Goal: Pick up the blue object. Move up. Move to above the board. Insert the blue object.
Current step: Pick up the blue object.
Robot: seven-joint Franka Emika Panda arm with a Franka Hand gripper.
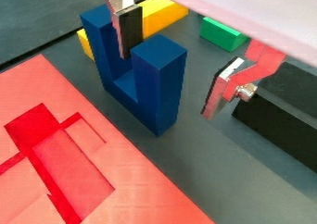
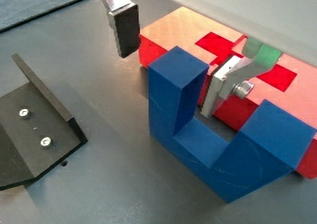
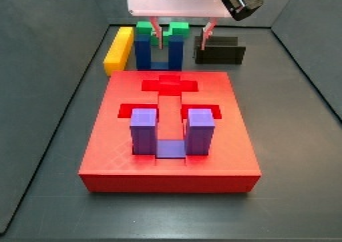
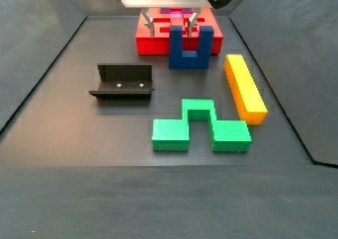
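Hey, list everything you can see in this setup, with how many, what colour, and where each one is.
Board: one, red, the biggest thing on the floor, with cut-out recesses in its top.
Purple U-shaped block: one, purple, seated in a recess of the board.
Blue object: one, dark blue, U-shaped, upright on the floor just beside the board.
Yellow bar: one, yellow, lying on the floor near the blue object.
Green block: one, green, on the floor away from the board.
Fixture: one, dark, on the floor to the side.
Gripper: one, directly over the blue object; its fingers straddle one arm of it, not visibly clamped.
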